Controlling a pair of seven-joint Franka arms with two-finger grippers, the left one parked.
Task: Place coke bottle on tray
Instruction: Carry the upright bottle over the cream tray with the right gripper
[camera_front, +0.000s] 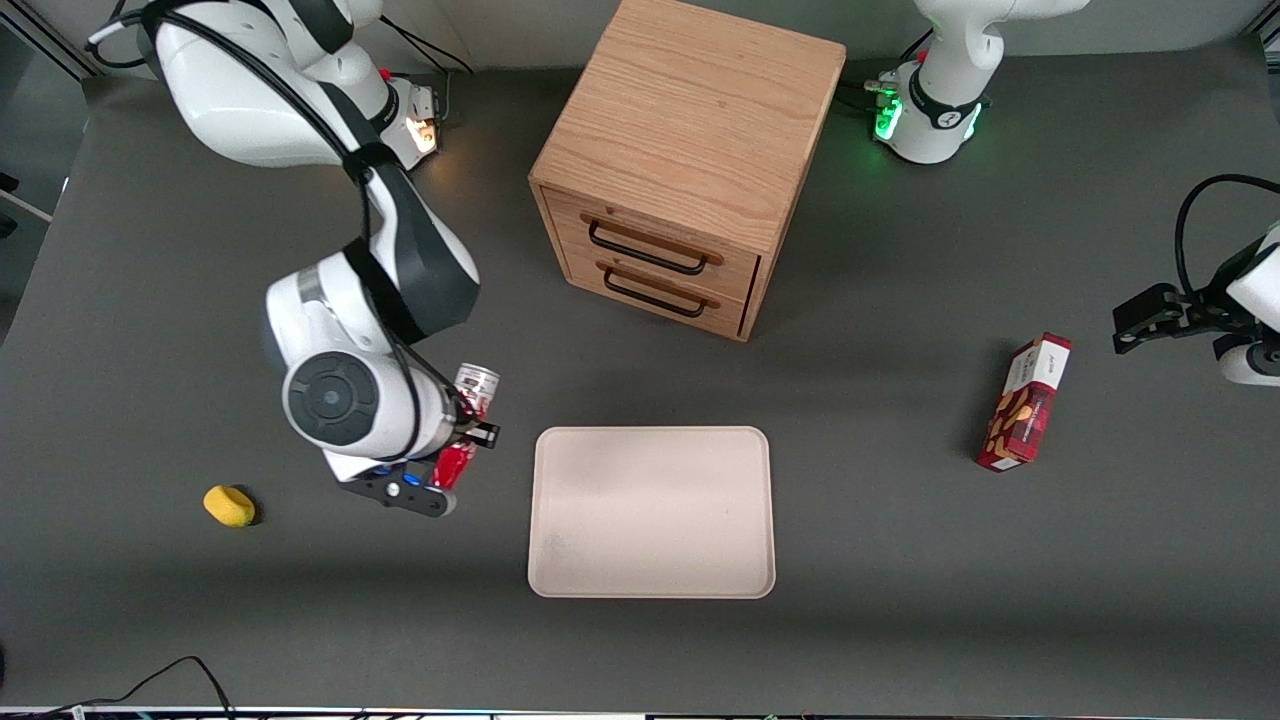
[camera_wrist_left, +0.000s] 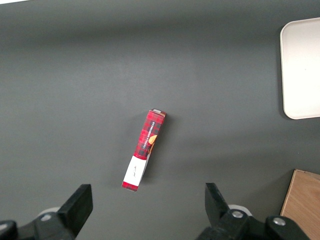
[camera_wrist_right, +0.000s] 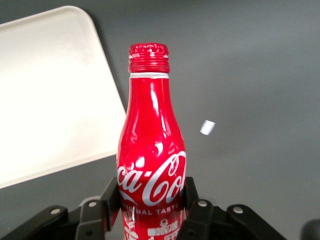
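Coke bottle (camera_wrist_right: 150, 150), the slim red one with white script and a narrow red neck, sits clamped between the two black fingers (camera_wrist_right: 197, 212) of the working arm's gripper (camera_front: 462, 440), which press against its lower body from either side. Seen from the front, the gripper hangs just beside the short edge of the large flat cream tray (camera_front: 560, 560) with rounded corners and a low rim, at the working arm's end of it, and the bottle lies tilted in the grip, its silver base pointing away from the front camera. Whether it is clear of the dark grey table (camera_front: 900, 620) I cannot say for sure, though it looks lifted.

So, by my reckoning, the grasp is done and the carry is under way: the bottle is not over the tray yet, nothing stands on the tray, and what is left is to bring it across the rim, set it down and let go.

Nearer the front camera than the gripper, a small yellow lump (camera_front: 229, 506) lies on the table. Toward the parked arm's end a red rectangular snack box (camera_front: 1025, 403) lies well apart from the tray. Farthest off stands a wooden two-drawer cabinet (camera_front: 680, 150), both drawers shut.
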